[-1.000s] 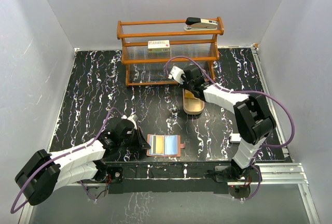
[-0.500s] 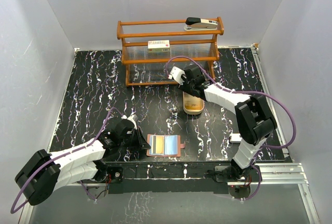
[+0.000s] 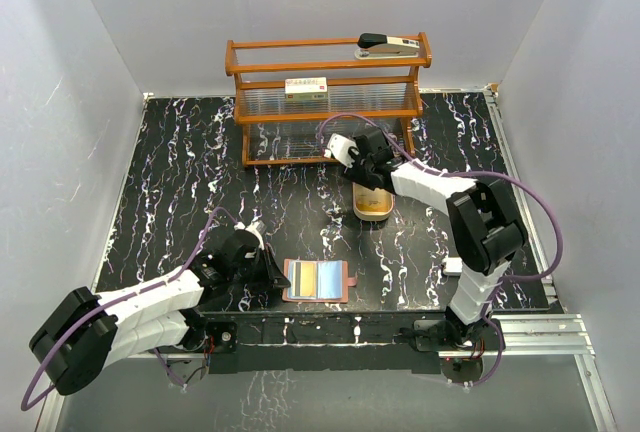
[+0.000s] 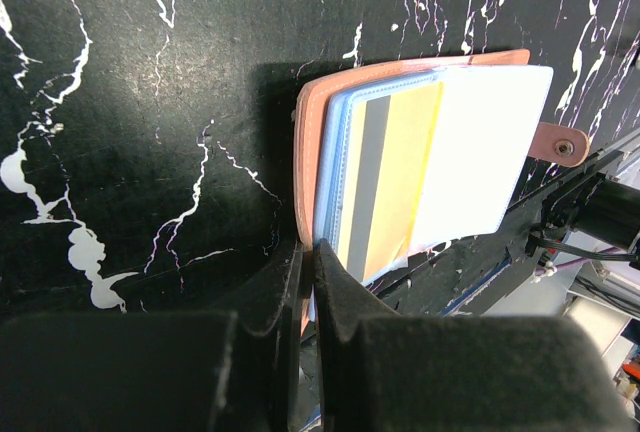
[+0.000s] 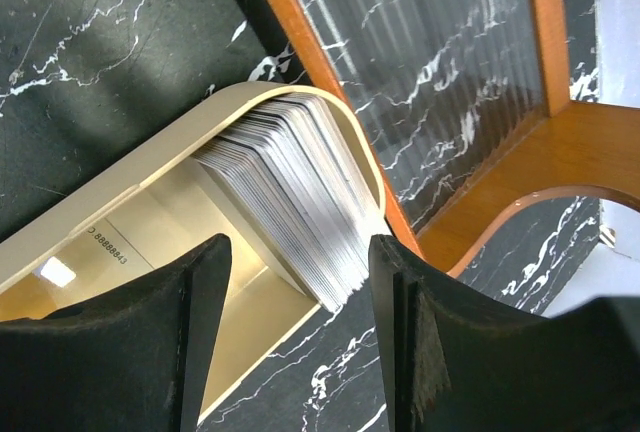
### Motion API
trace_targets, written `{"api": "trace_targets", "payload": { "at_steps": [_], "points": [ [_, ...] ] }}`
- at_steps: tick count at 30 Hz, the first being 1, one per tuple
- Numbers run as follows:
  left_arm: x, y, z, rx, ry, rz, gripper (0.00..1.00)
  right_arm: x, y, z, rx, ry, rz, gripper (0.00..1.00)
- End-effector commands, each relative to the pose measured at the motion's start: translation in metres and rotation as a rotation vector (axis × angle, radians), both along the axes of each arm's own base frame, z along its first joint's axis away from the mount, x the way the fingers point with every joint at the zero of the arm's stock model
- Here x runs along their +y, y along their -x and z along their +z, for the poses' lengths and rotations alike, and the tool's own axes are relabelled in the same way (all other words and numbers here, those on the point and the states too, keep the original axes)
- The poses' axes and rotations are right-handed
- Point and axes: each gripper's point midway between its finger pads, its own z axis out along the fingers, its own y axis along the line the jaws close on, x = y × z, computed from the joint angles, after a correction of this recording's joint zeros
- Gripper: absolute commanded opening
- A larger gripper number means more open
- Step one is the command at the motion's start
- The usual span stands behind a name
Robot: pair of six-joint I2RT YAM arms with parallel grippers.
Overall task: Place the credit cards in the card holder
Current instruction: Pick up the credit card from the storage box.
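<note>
The reddish-brown card holder (image 3: 340, 281) lies open near the table's front edge. In one of its light blue sleeves sits a yellow credit card with a grey stripe (image 4: 400, 182). My left gripper (image 4: 312, 249) is shut on the holder's (image 4: 306, 152) left edge, seen from above as the left gripper (image 3: 274, 274). A thick stack of credit cards (image 5: 290, 192) stands on edge in a beige oval tray (image 5: 120, 187). My right gripper (image 5: 300, 252) hangs open over that stack, a finger on each side, touching nothing.
The tray (image 3: 375, 210) sits just in front of a wooden rack (image 3: 330, 112) at the back. The rack carries a stapler (image 3: 388, 47) and a cream-and-yellow box (image 3: 306, 88). A small white object (image 3: 453, 266) lies by the right arm's base.
The right gripper's jaws have spread wider over the card stack and the wrist has shifted slightly down and away from the rack. The left arm and the holder have not moved.
</note>
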Motion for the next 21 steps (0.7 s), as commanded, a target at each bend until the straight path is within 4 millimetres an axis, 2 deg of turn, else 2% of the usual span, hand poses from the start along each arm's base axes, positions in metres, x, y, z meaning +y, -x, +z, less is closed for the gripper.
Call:
{"api": "trace_targets", "payload": {
  "at_steps": [1,9,13,21],
  "points": [
    [0.003,0.003,-0.001,0.000,-0.018,-0.008,0.00,0.001,-0.011,-0.002,-0.034,0.005,0.011,0.56],
    [0.001,0.001,-0.001,0.000,-0.028,-0.018,0.00,-0.010,-0.027,0.008,-0.132,0.024,-0.057,0.49],
    [0.003,0.002,-0.002,0.003,-0.026,-0.012,0.00,-0.012,-0.031,0.012,-0.137,0.018,-0.064,0.42],
    [0.002,0.002,-0.002,0.005,-0.028,-0.013,0.00,-0.011,-0.035,0.036,-0.178,-0.011,-0.080,0.40]
  ]
}}
